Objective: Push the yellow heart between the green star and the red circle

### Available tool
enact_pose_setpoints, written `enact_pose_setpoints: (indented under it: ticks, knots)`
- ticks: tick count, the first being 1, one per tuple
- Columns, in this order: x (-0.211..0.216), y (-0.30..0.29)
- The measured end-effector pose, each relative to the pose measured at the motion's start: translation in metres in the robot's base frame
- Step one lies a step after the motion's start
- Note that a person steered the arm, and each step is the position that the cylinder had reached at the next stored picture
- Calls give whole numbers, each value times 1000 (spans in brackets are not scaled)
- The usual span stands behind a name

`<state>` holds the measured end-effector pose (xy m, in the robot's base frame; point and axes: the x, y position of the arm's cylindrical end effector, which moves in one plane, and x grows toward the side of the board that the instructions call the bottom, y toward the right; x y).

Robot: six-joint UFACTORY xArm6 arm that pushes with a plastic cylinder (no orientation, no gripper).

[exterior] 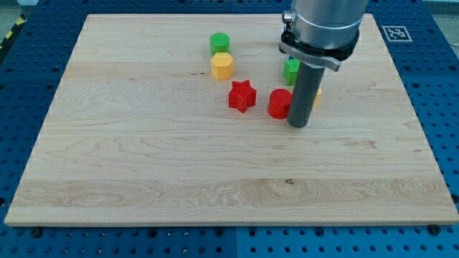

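My tip (298, 124) rests on the board just to the right of the red circle (278, 104), touching or nearly touching it. Only a sliver of the yellow heart (317, 97) shows, behind the rod on its right side. The green star (290, 70) lies above the red circle, partly hidden by the arm. The heart sits right of the red circle and below-right of the green star.
A red star (242, 96) lies left of the red circle. A yellow hexagon (222, 66) and a green circle (219, 41) sit above-left of it. The wooden board (143, 165) lies on a blue perforated table.
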<state>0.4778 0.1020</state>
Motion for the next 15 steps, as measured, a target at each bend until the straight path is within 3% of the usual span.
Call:
enact_pose_setpoints:
  ticks: [1, 3, 6, 7, 8, 10, 12, 13, 14, 15]
  knots:
    - [28, 0]
    - [31, -7]
    - [22, -156]
    - [22, -189]
    - [20, -185]
    - [-11, -51]
    - [8, -32]
    - [8, 25]
    - [4, 65]
    - [-18, 63]
